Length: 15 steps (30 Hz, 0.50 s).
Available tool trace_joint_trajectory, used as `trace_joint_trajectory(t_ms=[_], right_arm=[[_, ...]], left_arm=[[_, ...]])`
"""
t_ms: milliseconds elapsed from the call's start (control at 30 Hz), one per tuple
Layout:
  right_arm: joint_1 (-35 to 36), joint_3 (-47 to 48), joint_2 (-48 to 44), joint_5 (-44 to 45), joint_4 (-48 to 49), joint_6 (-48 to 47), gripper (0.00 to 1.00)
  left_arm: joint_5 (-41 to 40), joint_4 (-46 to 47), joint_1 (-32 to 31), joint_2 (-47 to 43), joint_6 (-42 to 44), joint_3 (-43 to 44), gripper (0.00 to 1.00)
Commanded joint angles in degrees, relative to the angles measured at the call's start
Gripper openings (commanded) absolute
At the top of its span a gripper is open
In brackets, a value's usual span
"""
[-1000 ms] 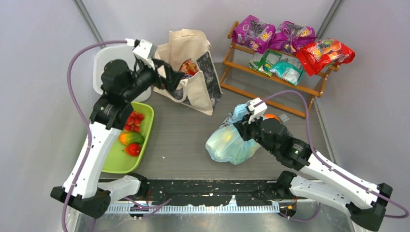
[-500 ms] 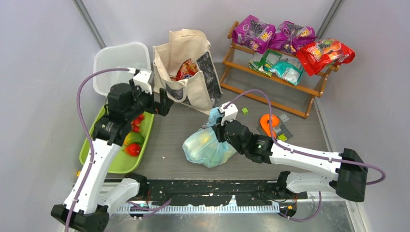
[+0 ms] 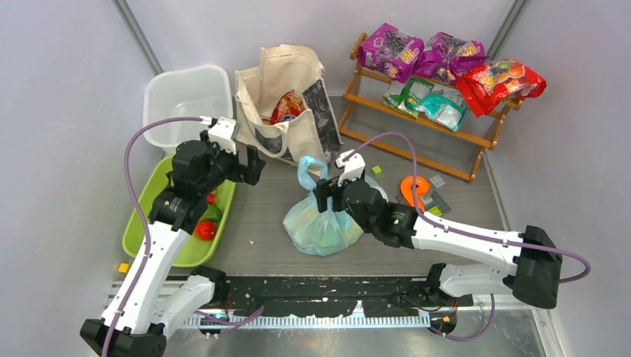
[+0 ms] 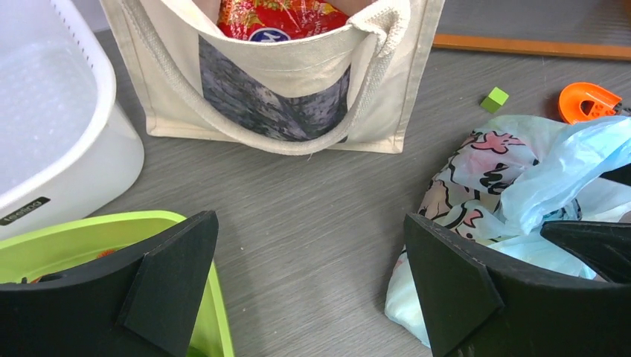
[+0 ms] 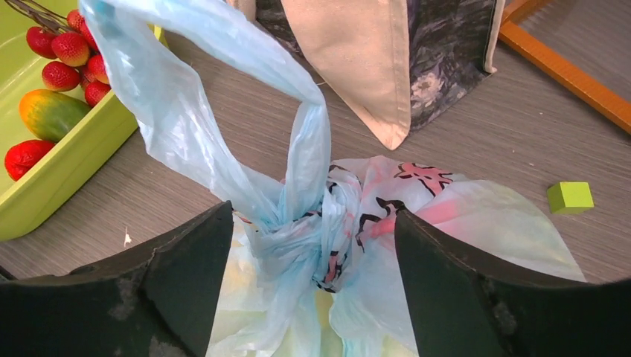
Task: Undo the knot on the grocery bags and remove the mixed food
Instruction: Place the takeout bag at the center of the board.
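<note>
Both your grippers are gaping open, your right gripper (image 5: 311, 213) straddling the knot (image 5: 316, 232) atop the light-blue bag (image 3: 324, 229) at mid-table, one loop (image 5: 201, 97) standing toward the tote (image 3: 286, 78), while your left gripper (image 4: 309, 218) is hovering farther off.

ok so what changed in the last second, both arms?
Right gripper dragged the blue bag left toward centre, then let go; its jaws now stand open either side of the knot, still tied. Left gripper backed away from the tote toward the near side, open throughout. Tote, rack and green tray unmoved.
</note>
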Motion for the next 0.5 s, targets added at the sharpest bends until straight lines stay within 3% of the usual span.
trace_joint_trajectory(t_ms=[0, 167, 333, 467], right_arm=[[0.0, 2.2, -2.8, 1.7, 1.2, -1.4, 0.89], [0.0, 1.7, -6.3, 2.5, -4.1, -5.6, 0.99], [-0.2, 1.8, -13.6, -1.0, -9.3, -8.7, 0.97], [-2.7, 2.7, -17.7, -9.5, -13.0, -9.5, 0.96]], left_arm=[[-0.3, 3.9, -1.4, -0.7, 2.1, 0.1, 0.99], [2.3, 4.2, -5.5, -1.1, 5.0, -0.2, 0.98], [3.2, 1.8, -13.9, -1.0, 8.2, 0.9, 0.95], [3.0, 1.1, -19.6, -1.1, 1.5, 0.6, 0.94]])
